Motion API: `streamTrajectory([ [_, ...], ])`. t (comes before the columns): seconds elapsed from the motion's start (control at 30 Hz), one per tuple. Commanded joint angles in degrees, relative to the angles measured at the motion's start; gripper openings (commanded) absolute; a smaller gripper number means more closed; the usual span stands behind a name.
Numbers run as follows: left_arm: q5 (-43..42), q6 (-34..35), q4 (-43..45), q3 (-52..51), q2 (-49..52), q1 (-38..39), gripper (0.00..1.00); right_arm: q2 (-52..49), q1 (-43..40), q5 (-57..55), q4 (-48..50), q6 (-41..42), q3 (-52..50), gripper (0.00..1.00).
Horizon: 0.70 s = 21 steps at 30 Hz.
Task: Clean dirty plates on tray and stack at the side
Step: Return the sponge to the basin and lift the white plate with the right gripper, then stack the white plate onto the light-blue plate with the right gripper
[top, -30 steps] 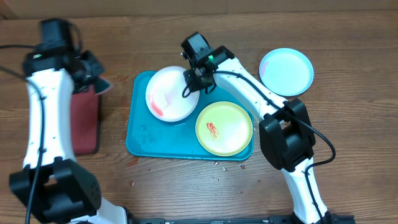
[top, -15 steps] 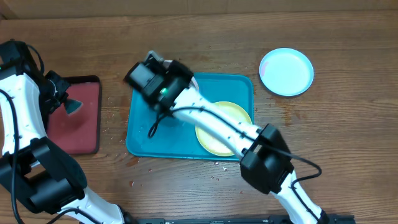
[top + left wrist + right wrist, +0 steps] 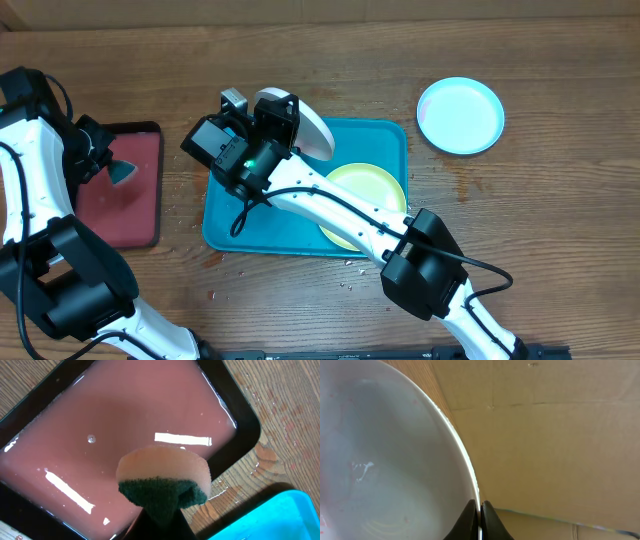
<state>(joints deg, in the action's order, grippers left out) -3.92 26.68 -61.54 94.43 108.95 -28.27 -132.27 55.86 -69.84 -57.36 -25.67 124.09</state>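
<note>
We judge the step in hand to be the moving of the white plate to the stacking place. Our right end effector (image 3: 480,511) is clamped on the rim of the white plate (image 3: 312,132), its fingers pinched with only the thin edge between them. It holds the plate tilted up on edge above the 11 o'clock corner of the turquoise tray (image 3: 240,235). The right wrist view shows faint reddish marks on the plate's face, so we take it as not yet clean.

Our left end effector (image 3: 161,512) is closed on a sponge (image 3: 165,467), with the green scouring side nearest the fingers. It is over the pink liquid (image 3: 125,420) in the black-rimmed tray (image 3: 152,128), which lies at 9 o'clock of the turquoise one. The sponge is held clear above the liquid.

The yellow-green plate (image 3: 375,185) lies flat at the 4 o'clock end of the turquoise tray, partly under our right arm. The pale blue plate (image 3: 460,115) sits alone on the counter (image 3: 560,230) at 2 o'clock, apart from the tray. It looks clean, and we read that spot as the stacking place.

The next move calls for carrying the raised plate to the pale blue one at 2 o'clock and setting it down there. A pinch on so thin a rim may let the plate twist on the way, so we would move it gently.
</note>
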Motion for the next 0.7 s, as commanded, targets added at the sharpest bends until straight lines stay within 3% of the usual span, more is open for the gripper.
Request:
streamTrajectory([
  [0.0,-0.59,0.13,0.02,0.17,0.15,-0.22,0.04,2.21,-2.38,3.21,0.11,8.41,1.68,0.04],
  [0.1,-0.59,0.11,0.00,0.17,0.15,-0.22,0.04,2.32,-5.99,10.60,-2.01,14.67,1.68,0.04],
  [0.17,-0.57,0.11,0.02,0.17,0.15,-0.22,0.04,2.97,-11.76,20.48,-5.22,22.34,1.68,0.04],
  [0.27,-0.57,0.11,0.07,0.17,0.15,-0.22,0.04,4.26,-17.57,32.59,-8.02,26.95,1.68,0.04],
  [0.53,-0.57,0.11,0.09,0.17,0.15,-0.20,0.04,8.41,-37.86,74.66,-11.89,27.89,1.68,0.04],
  [0.67,-0.55,0.09,0.13,0.17,0.15,-0.20,0.04,8.39,-51.89,83.27,-13.53,27.91,0.22,0.04],
])
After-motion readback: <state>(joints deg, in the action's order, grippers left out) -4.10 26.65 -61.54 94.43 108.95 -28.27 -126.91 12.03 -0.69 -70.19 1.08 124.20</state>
